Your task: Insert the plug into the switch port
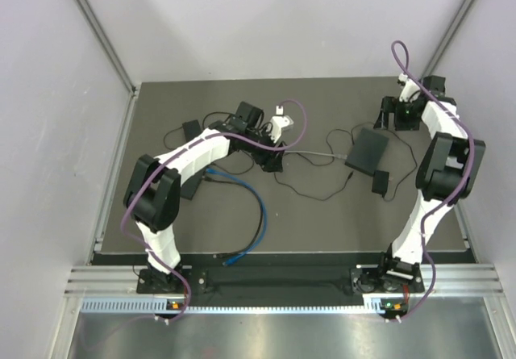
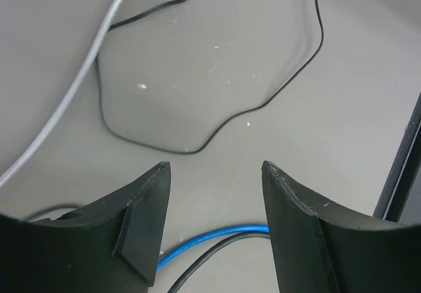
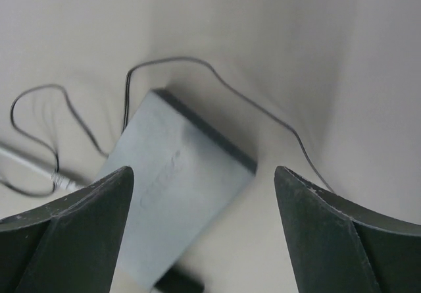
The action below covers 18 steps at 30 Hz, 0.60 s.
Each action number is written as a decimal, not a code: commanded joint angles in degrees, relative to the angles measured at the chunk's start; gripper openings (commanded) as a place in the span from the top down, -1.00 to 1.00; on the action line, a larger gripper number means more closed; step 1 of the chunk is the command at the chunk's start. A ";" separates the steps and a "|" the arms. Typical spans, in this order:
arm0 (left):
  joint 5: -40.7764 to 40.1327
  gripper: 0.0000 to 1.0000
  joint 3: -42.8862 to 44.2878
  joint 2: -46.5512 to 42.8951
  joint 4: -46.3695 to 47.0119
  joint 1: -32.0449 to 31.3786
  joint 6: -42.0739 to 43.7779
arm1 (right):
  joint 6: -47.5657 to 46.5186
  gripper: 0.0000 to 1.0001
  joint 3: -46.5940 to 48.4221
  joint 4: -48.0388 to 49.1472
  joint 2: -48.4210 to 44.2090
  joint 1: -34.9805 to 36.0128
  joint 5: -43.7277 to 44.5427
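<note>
The switch [image 1: 368, 151] is a flat dark box on the mat at right centre; in the right wrist view it [image 3: 177, 181] lies below and between my fingers. My right gripper [image 1: 395, 115] [image 3: 204, 171] is open and empty, hovering behind the switch. A blue cable [image 1: 256, 206] curves across the mat's left half, and its small plug end [image 1: 230, 257] lies near the front edge. My left gripper [image 1: 271, 160] [image 2: 214, 168] is open and empty at mid-table. A stretch of the blue cable [image 2: 217, 237] runs under it beside a black cable.
A grey cable [image 1: 318, 156] [image 2: 72, 89] runs to the switch's left side. Thin black wires [image 1: 310, 189] [image 2: 263, 102] loop over the mat's middle. A small black adapter [image 1: 380, 183] lies in front of the switch. Another black box [image 1: 191, 129] sits at the left.
</note>
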 commanded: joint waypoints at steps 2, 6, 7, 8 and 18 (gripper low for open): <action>-0.25 -0.25 1.16 -0.05 2.70 -0.99 1.81 | 3.19 -0.68 5.34 5.50 4.08 0.45 -3.87; -2.44 -0.24 0.72 -0.40 2.09 -0.99 1.98 | 3.90 -0.57 6.83 5.51 7.16 1.77 -5.98; -2.88 -0.23 0.46 -0.49 2.09 -0.99 1.98 | 4.07 -0.56 6.92 5.51 7.60 2.56 -6.16; -3.75 -0.23 0.37 -0.66 1.91 -0.99 1.90 | 4.34 -0.55 6.66 5.69 8.39 3.00 -6.07; -5.60 -0.22 -2.26 -2.24 2.79 -0.91 -0.39 | 3.20 -0.64 2.36 6.48 8.75 10.82 4.20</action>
